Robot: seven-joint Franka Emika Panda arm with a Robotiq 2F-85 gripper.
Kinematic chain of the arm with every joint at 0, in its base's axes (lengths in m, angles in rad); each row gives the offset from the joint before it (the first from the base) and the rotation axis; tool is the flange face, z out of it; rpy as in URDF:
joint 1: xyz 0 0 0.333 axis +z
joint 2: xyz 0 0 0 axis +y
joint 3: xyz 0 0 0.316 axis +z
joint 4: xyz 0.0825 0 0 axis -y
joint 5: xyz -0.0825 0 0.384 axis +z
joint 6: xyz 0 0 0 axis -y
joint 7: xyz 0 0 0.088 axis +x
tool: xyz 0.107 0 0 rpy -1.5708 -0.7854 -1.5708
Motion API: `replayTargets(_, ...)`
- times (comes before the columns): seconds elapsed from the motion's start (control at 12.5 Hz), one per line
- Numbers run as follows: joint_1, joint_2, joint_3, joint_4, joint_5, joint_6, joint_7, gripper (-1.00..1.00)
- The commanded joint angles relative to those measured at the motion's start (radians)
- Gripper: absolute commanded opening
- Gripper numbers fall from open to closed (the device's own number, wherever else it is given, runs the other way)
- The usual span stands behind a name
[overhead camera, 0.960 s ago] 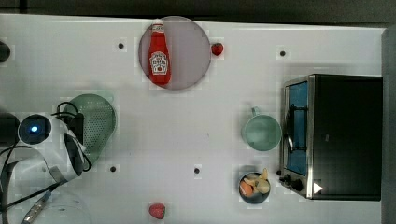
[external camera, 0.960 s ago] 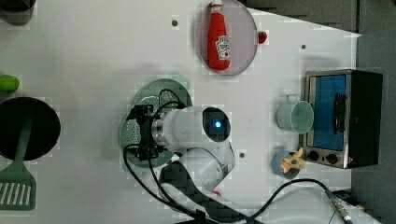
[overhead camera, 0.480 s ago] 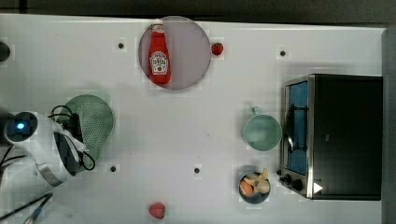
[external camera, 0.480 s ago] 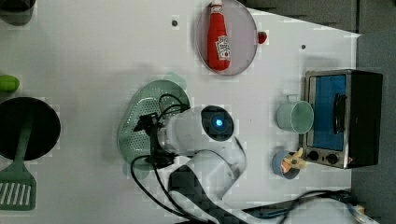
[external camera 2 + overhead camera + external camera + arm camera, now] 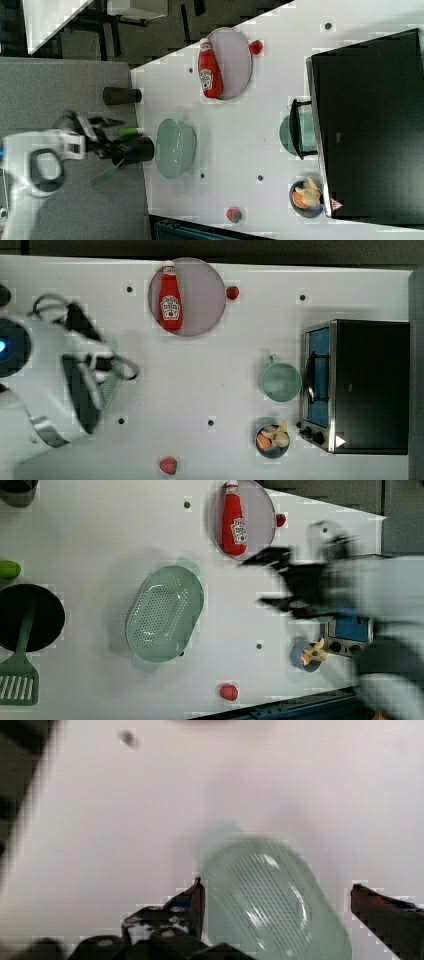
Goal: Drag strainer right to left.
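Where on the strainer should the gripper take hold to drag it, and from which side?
Grip the strainer by its rim wall, coming straight down from above: it sits upright, mouth up, so one finger probably fits inside and one outside. The small rim tab is an alternative. The gripper is open above it.

A white tabletop [image 5: 210, 385] with small dark dots set in a regular pattern across it carries the scene. Along the top view's upper edge runs a dark strip beyond the tabletop. In the right view, grey floor [image 5: 75, 80] lies on the right view's left beside the tabletop, with dark furniture legs [image 5: 185, 20] farther up. The lighting is even and soft, throwing faint shadows.
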Motion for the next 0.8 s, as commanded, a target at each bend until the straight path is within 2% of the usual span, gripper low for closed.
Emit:
replayTargets(0.08, -0.095, -0.088, -0.213, 0.049, -0.078, -0.142, -0.42, 1.0)
replayTargets(0.4, -0.11, -0.209, -0.4, 0.078, -0.168, -0.353, -0.75, 1.0)
replayTargets(0.56, -0.111, -0.242, -0.433, 0.08, -0.191, -0.359, -0.741, 1.0)
replayTargets(0.8, -0.111, -0.25, -0.416, 0.08, -0.263, -0.366, -0.657, 1.0)
